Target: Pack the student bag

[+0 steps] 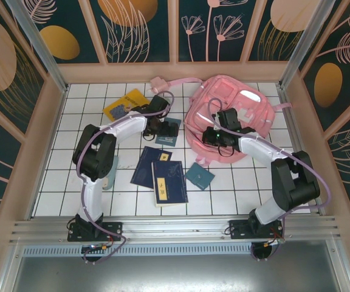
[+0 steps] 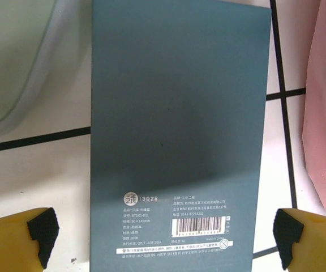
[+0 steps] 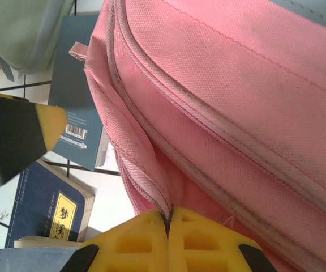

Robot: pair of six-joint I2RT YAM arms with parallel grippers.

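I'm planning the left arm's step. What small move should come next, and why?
Probably lower the open left gripper and close on the teal notebook: it lies flat on the tiles, centred between its jaws, while the right gripper pinches an edge of the student bag.

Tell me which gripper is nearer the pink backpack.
Right. The right gripper is pinching the pink backpack at its edge; the left gripper hangs open above a teal notebook beside it.

Tiled table bears books, student bag.
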